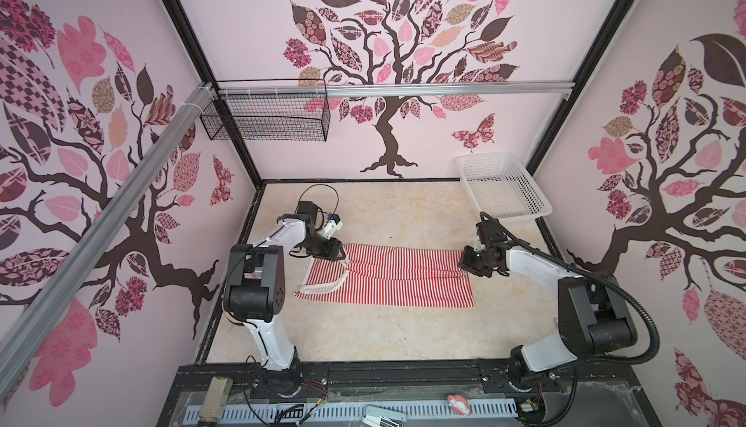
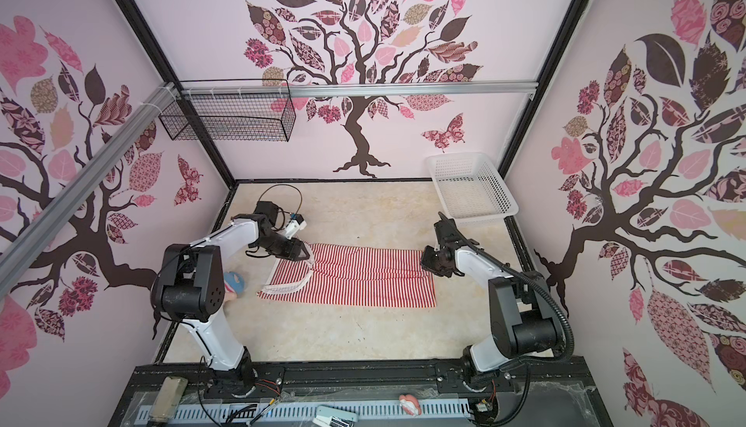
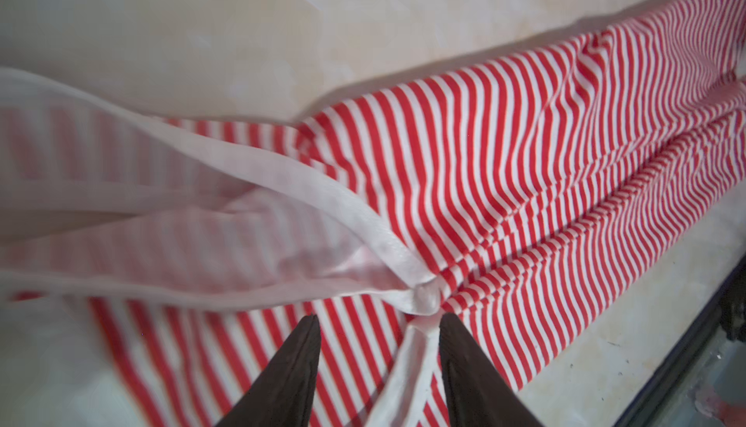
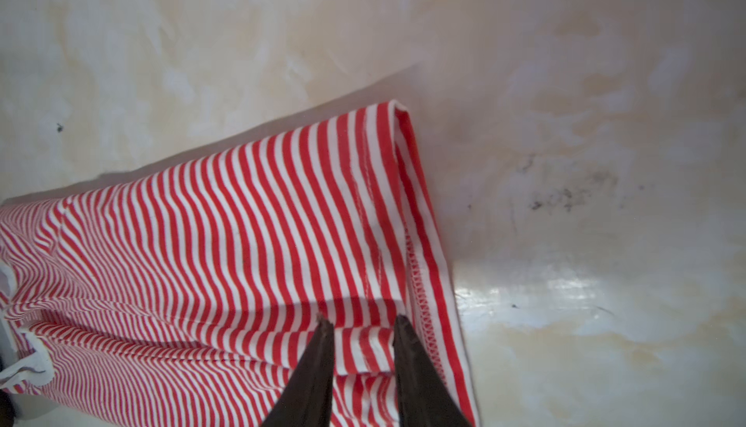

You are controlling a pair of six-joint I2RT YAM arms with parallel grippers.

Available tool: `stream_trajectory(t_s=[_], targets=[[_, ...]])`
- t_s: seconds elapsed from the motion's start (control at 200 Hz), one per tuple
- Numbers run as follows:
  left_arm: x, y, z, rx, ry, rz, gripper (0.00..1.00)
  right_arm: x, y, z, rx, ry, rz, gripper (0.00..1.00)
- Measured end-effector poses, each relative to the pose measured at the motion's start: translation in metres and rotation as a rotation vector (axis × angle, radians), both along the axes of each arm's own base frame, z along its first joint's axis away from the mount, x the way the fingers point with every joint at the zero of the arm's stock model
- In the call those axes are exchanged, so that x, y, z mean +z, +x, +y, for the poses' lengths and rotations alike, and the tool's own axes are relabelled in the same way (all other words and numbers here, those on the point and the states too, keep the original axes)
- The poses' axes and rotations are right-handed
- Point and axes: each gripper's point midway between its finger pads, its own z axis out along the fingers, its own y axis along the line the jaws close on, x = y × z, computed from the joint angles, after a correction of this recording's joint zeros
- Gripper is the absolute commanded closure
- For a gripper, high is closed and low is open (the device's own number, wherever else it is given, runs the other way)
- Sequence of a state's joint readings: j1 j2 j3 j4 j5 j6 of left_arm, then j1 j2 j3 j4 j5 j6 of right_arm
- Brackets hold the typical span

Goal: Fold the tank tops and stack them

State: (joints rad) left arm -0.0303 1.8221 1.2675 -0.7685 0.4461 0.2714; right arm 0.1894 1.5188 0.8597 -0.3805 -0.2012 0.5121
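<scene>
One red-and-white striped tank top (image 1: 387,279) (image 2: 355,279) lies flat on the beige table, folded into a long band, with its white-trimmed straps at the left end and its hem at the right. My left gripper (image 1: 343,261) (image 3: 378,316) hovers low over the far strap end. It is open, and a white strap (image 3: 407,364) runs loose between its jaws. My right gripper (image 1: 462,263) (image 4: 361,319) sits on the far hem corner (image 4: 399,130). Its jaws stand a little apart, with a ridge of striped cloth between them.
A white plastic basket (image 1: 504,187) (image 2: 472,187) stands at the back right corner. A black wire basket (image 1: 266,116) hangs on the back wall at the left. A plush doll (image 2: 234,283) shows behind my left arm. Small items lie along the front rail (image 1: 383,409).
</scene>
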Motion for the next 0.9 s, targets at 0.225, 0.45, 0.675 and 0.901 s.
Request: stream_trajectory(t_s=[0.225,0.45,0.675,0.901], targets=[[0.038,0.052,0.036,0.092,0.094,-0.166,0.46,0.015,0.012,0.019,0.034,0.026,-0.051,0.67],[0.029,0.075,0.042,0.091,0.239,-0.211,0.46,-0.006,0.010,0.028,0.041,0.035,0.003,0.67],[0.001,0.085,0.042,0.038,0.395,-0.195,0.48,-0.012,0.010,0.032,0.047,0.036,0.015,0.67],[-0.006,0.088,0.047,0.002,0.527,-0.208,0.51,-0.011,0.012,0.032,0.047,0.038,0.005,0.68]])
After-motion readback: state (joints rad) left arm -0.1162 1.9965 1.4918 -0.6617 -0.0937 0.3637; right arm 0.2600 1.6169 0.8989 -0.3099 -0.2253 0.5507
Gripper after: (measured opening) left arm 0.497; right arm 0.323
